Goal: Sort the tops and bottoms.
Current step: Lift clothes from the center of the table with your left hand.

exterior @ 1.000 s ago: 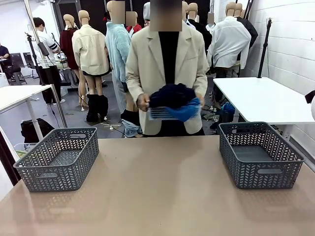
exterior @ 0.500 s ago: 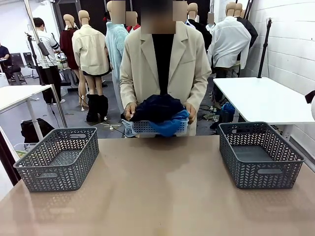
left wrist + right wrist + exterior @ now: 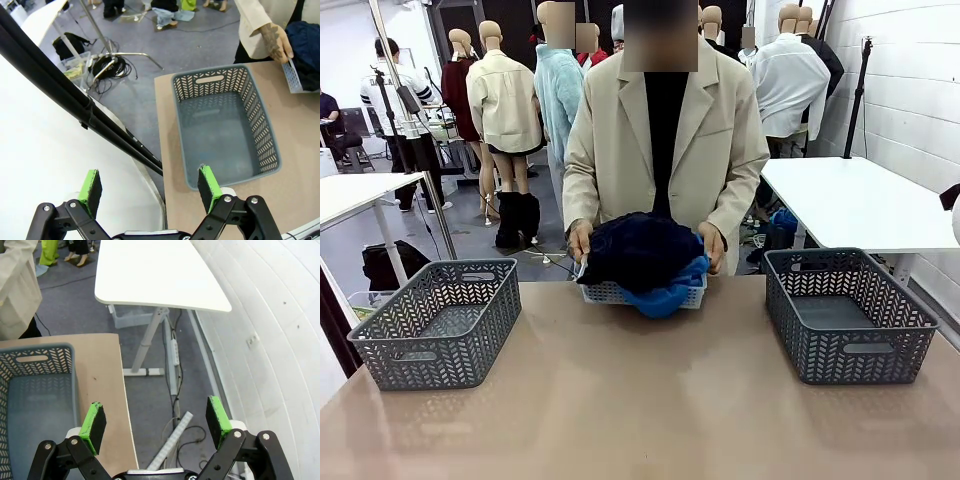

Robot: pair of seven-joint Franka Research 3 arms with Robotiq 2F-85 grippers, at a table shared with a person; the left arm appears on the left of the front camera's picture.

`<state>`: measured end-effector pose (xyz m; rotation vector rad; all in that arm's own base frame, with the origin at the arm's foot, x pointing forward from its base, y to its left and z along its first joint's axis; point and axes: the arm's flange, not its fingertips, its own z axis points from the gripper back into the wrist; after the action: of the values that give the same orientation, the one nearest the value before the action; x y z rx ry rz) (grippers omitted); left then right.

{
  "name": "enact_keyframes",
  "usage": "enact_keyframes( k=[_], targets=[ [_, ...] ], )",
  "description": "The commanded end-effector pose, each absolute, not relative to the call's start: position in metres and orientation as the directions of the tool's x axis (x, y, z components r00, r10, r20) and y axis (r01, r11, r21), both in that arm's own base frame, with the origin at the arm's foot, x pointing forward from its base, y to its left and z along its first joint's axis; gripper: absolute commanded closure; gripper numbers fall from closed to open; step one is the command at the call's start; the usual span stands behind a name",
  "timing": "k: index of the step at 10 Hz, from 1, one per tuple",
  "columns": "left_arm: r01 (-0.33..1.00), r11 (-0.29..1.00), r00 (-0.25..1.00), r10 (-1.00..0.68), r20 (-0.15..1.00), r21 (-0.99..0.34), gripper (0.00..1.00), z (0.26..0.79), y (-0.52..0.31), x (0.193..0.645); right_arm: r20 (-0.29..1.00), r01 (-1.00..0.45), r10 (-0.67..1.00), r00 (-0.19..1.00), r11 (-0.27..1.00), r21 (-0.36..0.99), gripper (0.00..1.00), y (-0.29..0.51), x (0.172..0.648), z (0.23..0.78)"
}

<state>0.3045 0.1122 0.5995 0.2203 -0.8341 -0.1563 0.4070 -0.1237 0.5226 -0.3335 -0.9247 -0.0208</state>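
The clothes (image 3: pixel 642 252) are still one heap, piled in a small white basket (image 3: pixel 605 293). A dark navy piece (image 3: pixel 635 240) lies on top and a bright blue piece (image 3: pixel 665 298) spills over the front rim. What lies underneath is hidden. A person holds this basket with both hands (image 3: pixel 580 240) at the far edge of the table (image 3: pixel 640 400); whether it rests on the table yet I cannot tell.

By my reading, the sorting has not begun. The left grey basket (image 3: pixel 440 355) and the right grey basket (image 3: pixel 850 350) both stand bare inside, one at each side of the table, so every piece is yet to be placed.

The left pincer (image 3: pixel 150 187) hangs spread wide and grasping nothing, above the near outer corner of the left grey basket, well apart from the heap. The right pincer (image 3: pixel 156 422) is likewise wide and grasping nothing, off the table's right edge beside the right grey basket, also far from the clothes.
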Motion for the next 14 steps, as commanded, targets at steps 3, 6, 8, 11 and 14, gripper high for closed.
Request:
enact_keyframes(
  k=[3,6,8,11,14],
  targets=[
    [0.036,0.967,0.665,-0.211,0.716,0.252,0.00,0.5993,0.1140,0.3041,0.783,0.154,0.133,0.608,0.947,-0.281,0.00,-0.1233,0.4080,0.5243],
    [0.036,0.967,0.665,-0.211,0.716,0.252,0.00,0.5993,0.1140,0.3041,0.783,0.154,0.133,0.608,0.947,-0.281,0.00,-0.1233,0.4080,0.5243],
    [0.036,0.967,0.665,-0.211,0.716,0.252,0.00,0.5993,0.1140,0.3041,0.783,0.154,0.133,0.608,0.947,-0.281,0.00,-0.1233,0.4080,0.5243],
    [0.036,0.967,0.665,-0.211,0.716,0.252,0.00,0.5993,0.1140,0.3041,0.783,0.154,0.133,0.608,0.947,-0.281,0.00,-0.1233,0.4080,0.5243],
    [0.036,0.967,0.665,-0.211,0.716,0.252,0.00,0.5993,0.1140,0.3041,0.783,0.154,0.133,0.608,0.947,-0.281,0.00,-0.1233,0.4080,0.5243]
  ],
)
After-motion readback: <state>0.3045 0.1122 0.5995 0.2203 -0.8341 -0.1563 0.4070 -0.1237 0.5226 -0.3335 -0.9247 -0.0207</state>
